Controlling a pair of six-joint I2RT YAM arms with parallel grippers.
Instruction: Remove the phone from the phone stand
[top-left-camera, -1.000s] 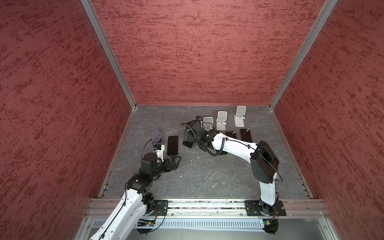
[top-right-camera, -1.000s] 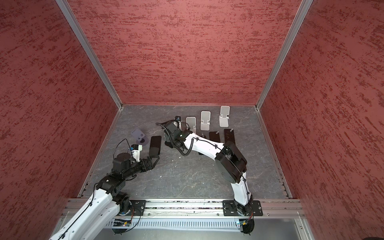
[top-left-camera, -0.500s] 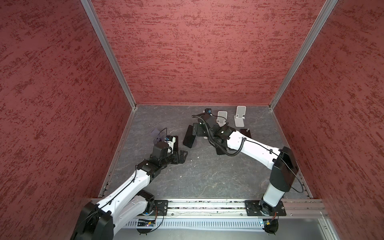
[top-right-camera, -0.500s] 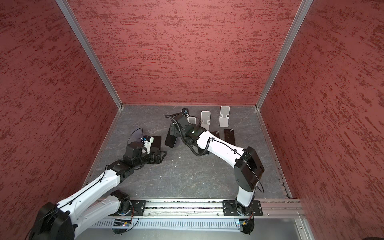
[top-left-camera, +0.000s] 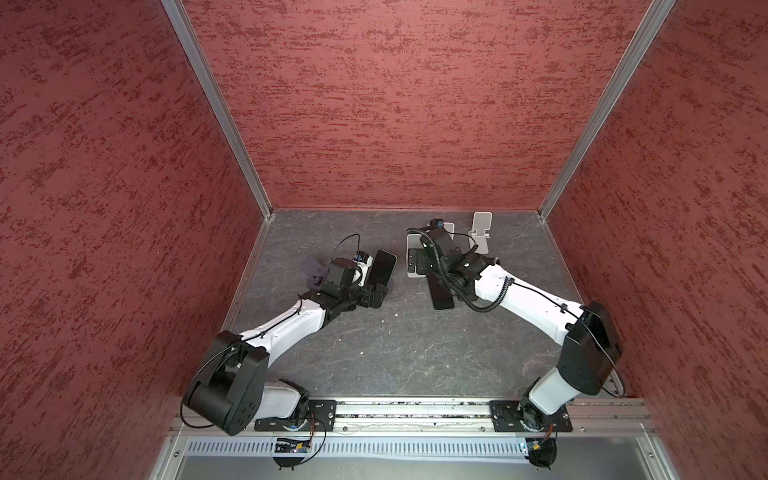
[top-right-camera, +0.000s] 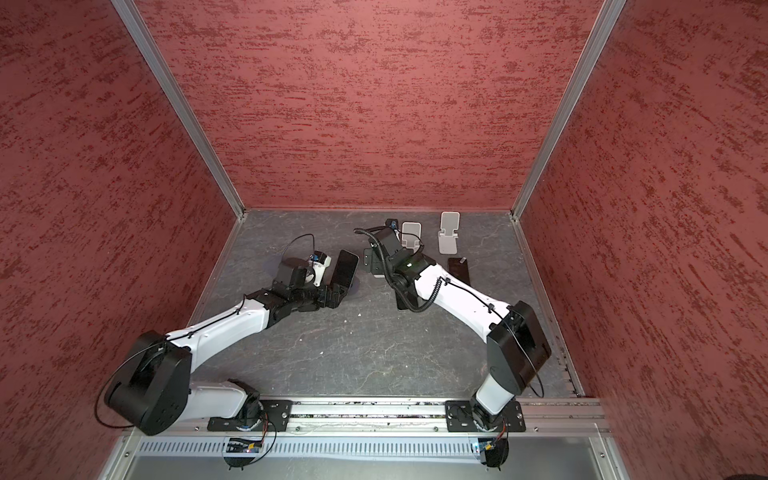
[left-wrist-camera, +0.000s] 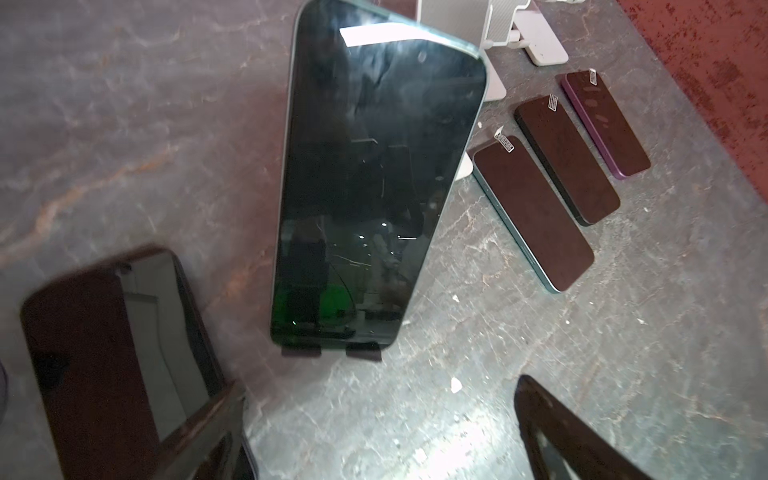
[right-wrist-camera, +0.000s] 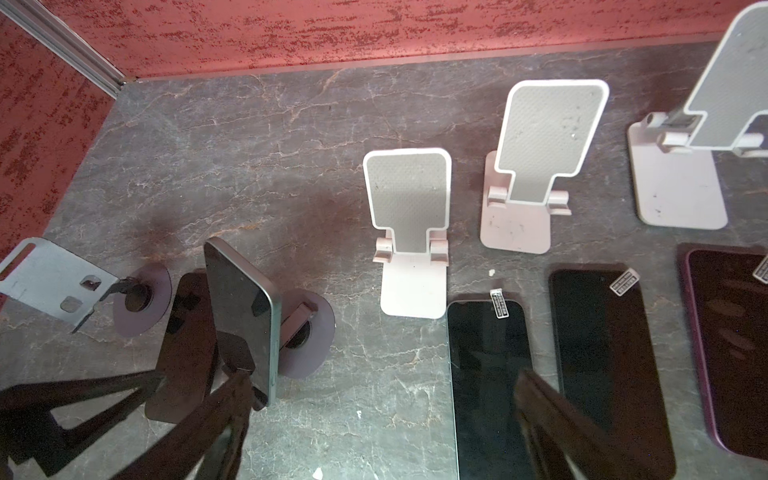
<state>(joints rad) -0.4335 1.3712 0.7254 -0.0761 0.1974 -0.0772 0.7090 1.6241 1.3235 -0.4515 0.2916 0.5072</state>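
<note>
The phone (left-wrist-camera: 374, 187) leans upright on its dark round-footed stand (right-wrist-camera: 320, 320) towards the left of the worktop (top-left-camera: 395, 353). We hold our left hand (left-wrist-camera: 382, 386) just before the phone's lower edge, with the fingers spread wide and gripping nothing. Our right hand (right-wrist-camera: 382, 382), also wide and empty, hangs over the row of pale pink stands (right-wrist-camera: 409, 232) and the three phones lying flat (right-wrist-camera: 486, 374) in front of them.
</note>
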